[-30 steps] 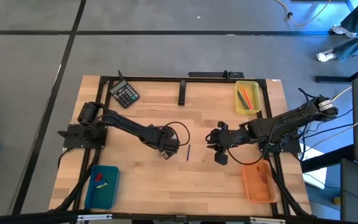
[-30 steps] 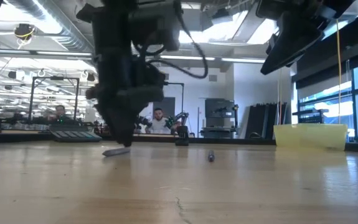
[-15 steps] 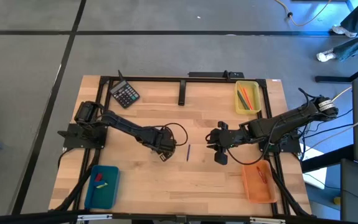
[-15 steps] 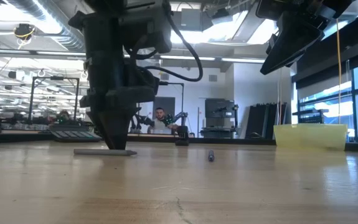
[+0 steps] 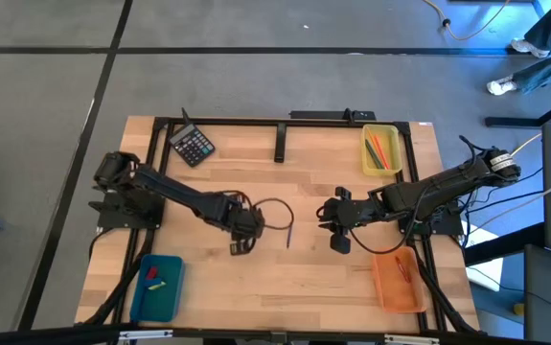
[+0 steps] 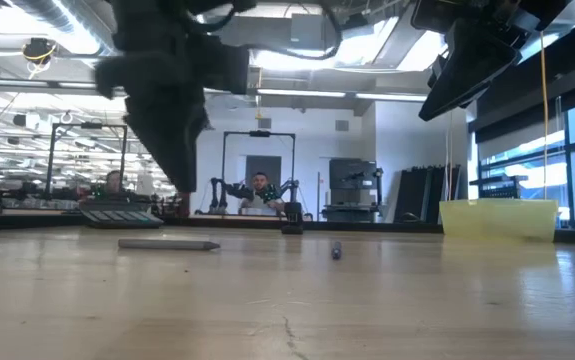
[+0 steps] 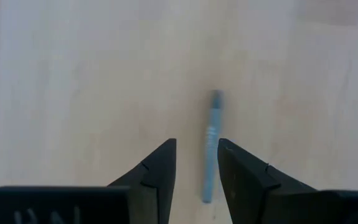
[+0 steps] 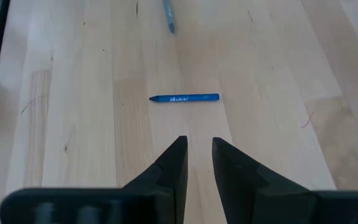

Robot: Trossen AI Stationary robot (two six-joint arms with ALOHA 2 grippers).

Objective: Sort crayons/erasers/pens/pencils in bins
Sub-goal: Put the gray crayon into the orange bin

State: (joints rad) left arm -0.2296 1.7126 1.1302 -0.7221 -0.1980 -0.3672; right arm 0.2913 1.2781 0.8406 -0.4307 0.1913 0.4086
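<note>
Your left claw [image 5: 238,246] hangs above the middle of the worktop [image 5: 275,287], a little left of centre. Its fingers [image 7: 160,171] stand released with a narrow gap, nothing between them, and the grey stick [image 7: 211,146] lies flat on the wood just beside that gap. In the low view the same grey stick [image 6: 167,244] rests on the worktop with the claw raised clear of it.

Your right claw [image 5: 325,213] waits right of centre, also off the wood. Its fingers [image 8: 172,168] are parted a little and hold nothing. A slim blue stick [image 8: 185,98] lies flat on the worktop ahead of them.

The yellow bin [image 5: 394,158] sits at the far right corner with orange, green and red crayons [image 5: 380,149] in it. The orange bin [image 5: 385,287] is at the near right, and something small and red lies in it. The teal-blue bin [image 5: 174,287] is at the near left, holding a red eraser [image 5: 149,273] and another small piece. A black calculator [image 5: 192,146] lies at the far left.
</note>
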